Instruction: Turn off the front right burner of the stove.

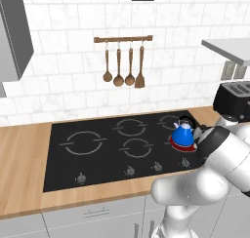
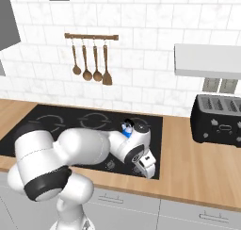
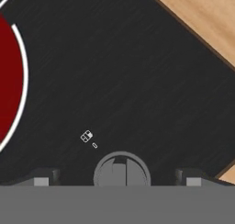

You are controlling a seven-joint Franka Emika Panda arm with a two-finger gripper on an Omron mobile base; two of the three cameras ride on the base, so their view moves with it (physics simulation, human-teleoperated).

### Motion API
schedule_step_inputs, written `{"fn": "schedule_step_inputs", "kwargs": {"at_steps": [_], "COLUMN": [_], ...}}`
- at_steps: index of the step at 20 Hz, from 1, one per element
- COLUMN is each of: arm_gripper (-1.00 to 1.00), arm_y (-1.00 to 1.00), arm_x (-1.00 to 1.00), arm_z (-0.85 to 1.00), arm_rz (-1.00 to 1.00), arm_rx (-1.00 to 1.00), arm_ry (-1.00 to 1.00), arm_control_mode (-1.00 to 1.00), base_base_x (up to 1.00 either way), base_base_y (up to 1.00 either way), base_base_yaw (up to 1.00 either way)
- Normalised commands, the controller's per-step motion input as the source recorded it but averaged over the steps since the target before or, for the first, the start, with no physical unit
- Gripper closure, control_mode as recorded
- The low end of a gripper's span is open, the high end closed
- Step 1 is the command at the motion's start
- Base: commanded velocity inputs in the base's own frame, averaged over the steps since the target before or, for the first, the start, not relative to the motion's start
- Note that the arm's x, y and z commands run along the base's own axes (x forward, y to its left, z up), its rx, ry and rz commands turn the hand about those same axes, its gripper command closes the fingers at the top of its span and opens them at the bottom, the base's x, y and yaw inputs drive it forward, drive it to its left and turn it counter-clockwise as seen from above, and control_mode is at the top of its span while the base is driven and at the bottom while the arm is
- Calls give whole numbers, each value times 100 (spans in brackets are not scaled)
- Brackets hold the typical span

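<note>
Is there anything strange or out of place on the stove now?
Nothing looks spilled or damaged. The front right burner glows red under a blue kettle, while the other rings are dark. The gripper straddles a knob.

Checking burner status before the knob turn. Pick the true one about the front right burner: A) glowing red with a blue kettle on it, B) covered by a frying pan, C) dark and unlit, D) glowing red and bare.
A: the front right burner glows red under the blue kettle.

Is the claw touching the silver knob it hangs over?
Apart. In the hand view the knob sits between the two fingertips, with black glass of the stove showing on both sides.
</note>
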Motion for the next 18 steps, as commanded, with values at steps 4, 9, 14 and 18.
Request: {"fn": "schedule_step_inputs", "kwargs": {"at_steps": [4, 9, 14, 18], "arm_gripper": [-100, -100, 100, 100], "arm_y": [0, 0, 0, 0], "arm_x": [-2, -2, 0, 0], "arm_z": [-5, -1, 0, 0], "arm_rz": [0, 0, 0, 0], "arm_rx": [0, 0, 0, 0], "arm_ry": [0, 0, 0, 0], "arm_control_mode": [-100, -100, -100, -100], "base_base_x": [0, 0, 0, 0], "base_base_y": [0, 0, 0, 0], "base_base_yaw": [0, 0, 0, 0]}}
